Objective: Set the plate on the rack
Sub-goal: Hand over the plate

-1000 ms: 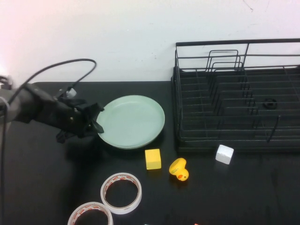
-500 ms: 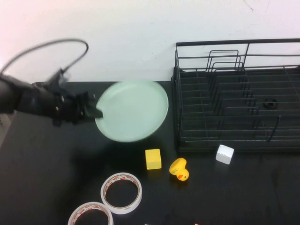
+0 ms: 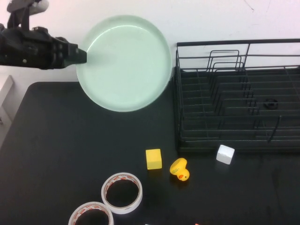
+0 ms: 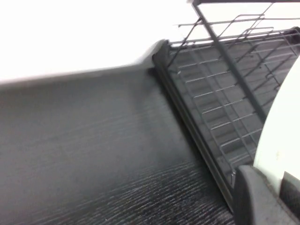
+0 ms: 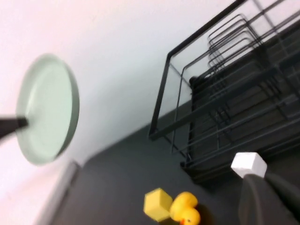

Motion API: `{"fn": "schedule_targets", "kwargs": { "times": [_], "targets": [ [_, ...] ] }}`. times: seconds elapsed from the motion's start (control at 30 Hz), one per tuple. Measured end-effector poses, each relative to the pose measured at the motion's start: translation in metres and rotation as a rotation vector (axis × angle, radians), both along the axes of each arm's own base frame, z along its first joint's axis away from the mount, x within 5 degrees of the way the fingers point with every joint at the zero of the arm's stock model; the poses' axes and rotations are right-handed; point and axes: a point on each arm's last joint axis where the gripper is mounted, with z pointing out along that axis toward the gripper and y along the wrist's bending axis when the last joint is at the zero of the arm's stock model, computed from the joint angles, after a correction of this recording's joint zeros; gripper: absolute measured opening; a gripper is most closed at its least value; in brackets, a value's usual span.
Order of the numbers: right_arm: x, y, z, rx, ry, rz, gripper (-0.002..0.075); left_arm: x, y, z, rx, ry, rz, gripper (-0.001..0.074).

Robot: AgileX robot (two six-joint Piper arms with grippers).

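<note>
Left gripper (image 3: 80, 56): we find it raised at the table's far-left side, fingers clamped on the left rim of the plate.
Plate (image 3: 124, 63): pale mint-green, lifted clear of the table and tipped up so its face is toward the high camera; its right edge is just beside the rack's left end, not in it.
Rack (image 3: 236, 96): black wire, on the right of the table; we see no plate in its slots.
Right gripper (image 5: 269, 199): low over the table's right side, near the white cube (image 3: 225, 154); it is closed and empty.
Other items: yellow cube (image 3: 153, 159), rubber duck (image 3: 179, 169), two tape rolls (image 3: 122, 192) near the front edge.
</note>
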Motion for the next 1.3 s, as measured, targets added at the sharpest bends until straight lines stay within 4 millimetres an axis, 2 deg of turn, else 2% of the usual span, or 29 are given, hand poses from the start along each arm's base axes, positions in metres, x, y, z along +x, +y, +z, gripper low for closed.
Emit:
{"fn": "schedule_targets", "kwargs": {
  "times": [0.07, 0.17, 0.23, 0.33, 0.43, 0.53, 0.67, 0.83, 1.03, 1.3],
  "targets": [
    [0.006, 0.001, 0.016, -0.080, 0.003, 0.041, 0.0004, -0.013, -0.009, 0.006, 0.024, -0.028, -0.013, 0.0006],
    [0.022, 0.001, 0.048, -0.227, -0.017, 0.106, 0.0055, -0.033, -0.028, 0.005, 0.059, -0.060, -0.042, 0.0006],
    [0.037, 0.001, 0.071, -0.307, -0.033, 0.149, 0.0133, -0.049, -0.043, -0.001, 0.080, -0.076, -0.057, 0.0006],
    [0.063, 0.000, 0.101, -0.342, -0.027, 0.200, 0.0298, -0.075, -0.062, -0.004, 0.093, -0.112, -0.071, 0.0006],
    [0.087, 0.001, 0.118, -0.359, -0.005, 0.288, 0.0442, -0.102, -0.078, -0.001, 0.083, -0.168, -0.076, 0.0006],
    [0.109, 0.006, 0.130, -0.383, -0.002, 0.413, 0.0507, -0.123, -0.091, 0.001, 0.069, -0.222, -0.083, 0.0006],
    [0.132, 0.017, 0.140, -0.442, -0.067, 0.596, 0.0528, -0.143, -0.110, 0.006, 0.055, -0.266, -0.140, 0.0006],
    [0.154, 0.031, 0.144, -0.529, -0.153, 0.743, 0.0532, -0.153, -0.123, 0.006, 0.020, -0.256, -0.178, 0.0006],
    [0.169, 0.037, 0.135, -0.577, -0.172, 0.801, 0.0533, -0.154, -0.125, 0.007, -0.020, -0.243, -0.169, 0.0006],
    [0.187, 0.045, 0.112, -0.519, -0.106, 0.873, 0.0526, -0.154, -0.126, 0.009, -0.045, -0.244, -0.171, 0.0005]
  ]
}}
